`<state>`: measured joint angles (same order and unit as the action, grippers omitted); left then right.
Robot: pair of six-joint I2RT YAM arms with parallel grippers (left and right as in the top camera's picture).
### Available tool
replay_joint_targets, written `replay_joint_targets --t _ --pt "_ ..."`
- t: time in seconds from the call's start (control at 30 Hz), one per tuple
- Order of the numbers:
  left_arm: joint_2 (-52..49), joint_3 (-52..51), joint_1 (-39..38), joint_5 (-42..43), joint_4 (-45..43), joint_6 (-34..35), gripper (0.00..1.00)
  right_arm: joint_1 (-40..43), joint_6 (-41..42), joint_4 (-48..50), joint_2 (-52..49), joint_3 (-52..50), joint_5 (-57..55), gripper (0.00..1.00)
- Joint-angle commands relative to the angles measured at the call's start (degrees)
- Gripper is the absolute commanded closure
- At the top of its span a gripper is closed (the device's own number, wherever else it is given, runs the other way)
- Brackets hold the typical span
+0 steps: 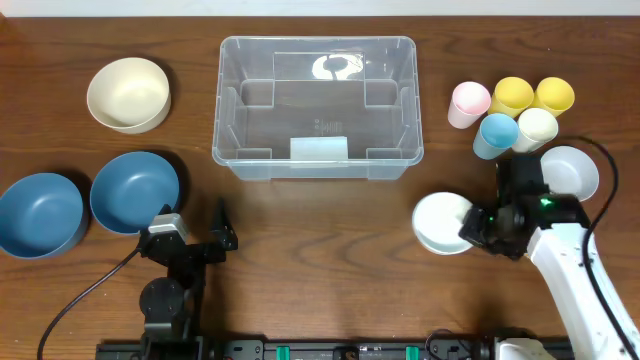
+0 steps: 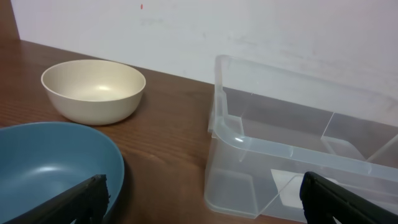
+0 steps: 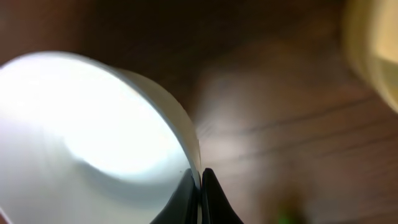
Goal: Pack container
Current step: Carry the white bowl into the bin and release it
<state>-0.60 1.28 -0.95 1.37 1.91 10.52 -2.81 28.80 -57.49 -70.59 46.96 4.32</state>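
**One white bowl pinched, nothing packed yet**

The brown desk (image 1: 320,230) carries everything. The container (image 1: 317,60), clear and far the biggest item, sits at upper centre of the overhead frame, and nothing appears to be packed in it yet; only a pale patch shows on its floor. Two blue bowls (image 1: 134,192) lie at lower left, a cream bowl (image 1: 128,94) at upper left, a white bowl (image 1: 440,222) at lower right and a second white bowl (image 1: 572,172) at the right edge. Five cups (image 1: 495,135) cluster at upper right.

The right claw (image 3: 200,193) is pressed together on the near rim of the lower-right white bowl, pinching its thin wall. The left claw (image 1: 226,228) hangs spread wide beside the blue bowls, holding nothing.

The step in hand looks like the first pick. Next the bowl must be lifted without slipping from that edge grip, carried up-left over the container's rim and lowered inside.
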Motion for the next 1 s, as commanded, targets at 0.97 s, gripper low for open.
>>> replay_joint_targets --t 0.97 --pt "0.33 -1.03 0.28 -0.5 2.16 0.13 0.02 -24.85 -7.39 -5.99 -42.88 74.51 -9.05 0.99"
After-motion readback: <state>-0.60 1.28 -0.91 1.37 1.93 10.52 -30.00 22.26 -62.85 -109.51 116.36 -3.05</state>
